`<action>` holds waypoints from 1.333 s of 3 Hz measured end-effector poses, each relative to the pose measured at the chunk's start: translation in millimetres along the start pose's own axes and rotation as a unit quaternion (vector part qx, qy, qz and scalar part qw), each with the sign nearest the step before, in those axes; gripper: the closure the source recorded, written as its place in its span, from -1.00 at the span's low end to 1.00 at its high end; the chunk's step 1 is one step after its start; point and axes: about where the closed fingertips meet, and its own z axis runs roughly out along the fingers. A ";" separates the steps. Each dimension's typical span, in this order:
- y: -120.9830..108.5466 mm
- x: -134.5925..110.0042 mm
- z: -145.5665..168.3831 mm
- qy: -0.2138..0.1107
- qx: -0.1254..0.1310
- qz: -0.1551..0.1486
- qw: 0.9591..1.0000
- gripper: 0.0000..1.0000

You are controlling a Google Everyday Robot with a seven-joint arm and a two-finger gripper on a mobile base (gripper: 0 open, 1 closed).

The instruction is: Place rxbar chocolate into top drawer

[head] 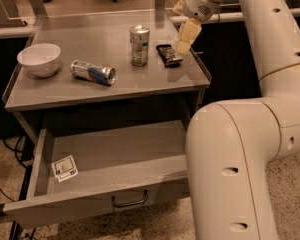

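Observation:
The rxbar chocolate (168,54) is a small flat dark bar lying on the grey cabinet top, right of the upright can. My gripper (185,39) hangs from the white arm just right of and slightly above the bar, its pale fingers pointing down toward the bar's right edge. The top drawer (110,159) stands pulled open below the top, with a dark pull handle (129,200) on its front and a small white sticker (64,167) inside at the left.
An upright silver can (139,45) stands left of the bar. A second can (93,72) lies on its side. A white bowl (39,59) sits at the far left. My large white arm link (230,164) covers the drawer's right end.

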 end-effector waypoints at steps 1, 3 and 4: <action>-7.5 -2.2 3.3 -0.005 0.012 0.000 1.000 -1.00; -3.4 47.6 25.6 0.010 -0.005 0.044 0.999 -1.00; -3.4 47.5 25.6 0.010 -0.005 0.044 0.999 -1.00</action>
